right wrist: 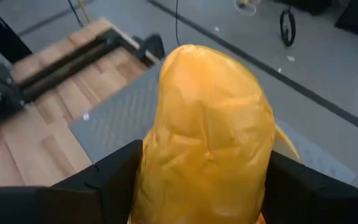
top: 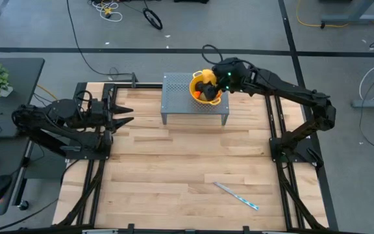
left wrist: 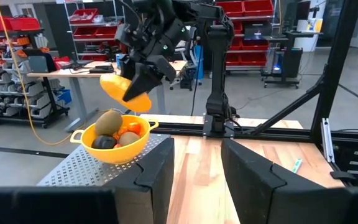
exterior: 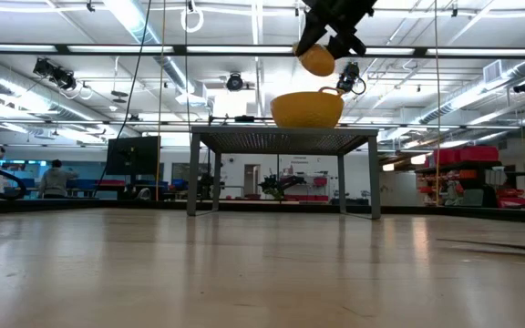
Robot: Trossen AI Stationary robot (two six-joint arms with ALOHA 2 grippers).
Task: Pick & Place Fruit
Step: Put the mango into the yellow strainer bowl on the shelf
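Observation:
My right gripper [left wrist: 143, 79] hangs over the yellow colander [left wrist: 113, 148], shut on the larger yellow-orange oblong fruit [right wrist: 207, 130]. The low view shows that fruit [exterior: 317, 61] lifted clear above the colander's rim [exterior: 306, 98]. An olive-green oval [left wrist: 109, 121], a second paler oval [left wrist: 129, 138], a dark ball [left wrist: 103, 142] and small orange pieces [left wrist: 129, 128] lie inside the colander. It stands on a grey perforated stand [top: 177, 97]. My left gripper [left wrist: 197, 177] waits open near the table's left edge [top: 123, 114]. My right gripper pinches the yellow-orange fruit across its width, one dark finger [right wrist: 114, 177] on each flank [right wrist: 157, 155]. The fingers come from above, slanting down. The fruit is lifted clear of the colander and pokes out beyond the fingers.
A slim silver-and-blue knife [top: 237, 195] lies on the wooden table toward the near right. The stand sits at the table's far middle on thin legs [exterior: 192, 178]. Black frame rails [top: 274, 123] run along both table sides. Bare wood spans the table's middle.

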